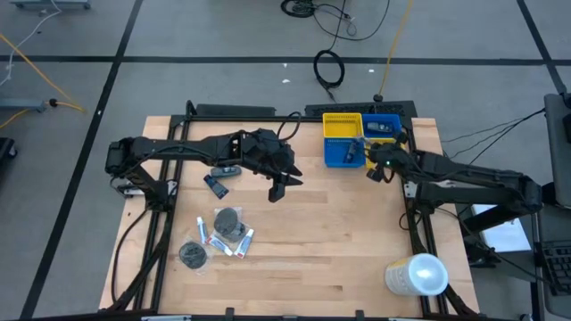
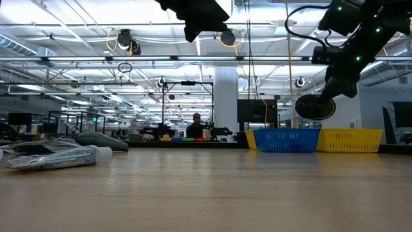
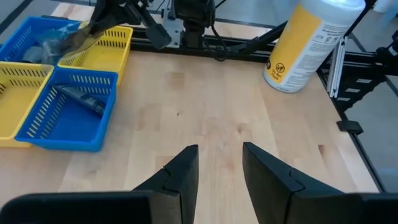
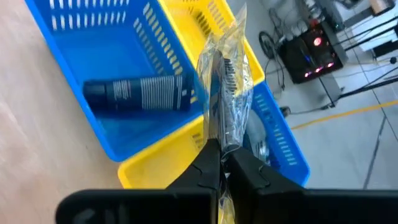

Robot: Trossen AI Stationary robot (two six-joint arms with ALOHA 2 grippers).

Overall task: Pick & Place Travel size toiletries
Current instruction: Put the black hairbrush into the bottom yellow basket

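While the right gripper (image 4: pixel 221 163) pinches a clear-wrapped round item above the bins (image 4: pixel 149 56), a dark tube (image 4: pixel 138 95) lies inside. The left gripper (image 3: pixel 219 163) hangs part-open, empty.

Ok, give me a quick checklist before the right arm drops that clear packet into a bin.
1. Right pincer shut on the clear packet: ok.
2. Packet hanging over the bins, above the rim between the blue bin and the yellow bin: ok.
3. Which bin sits directly under the packet: cannot tell.
4. Blue bin has room beside the dark bottle lying in it: ok.
5. Left pincer open, empty, over bare table away from the bins: ok.
6. More toiletries waiting on the table: ok.
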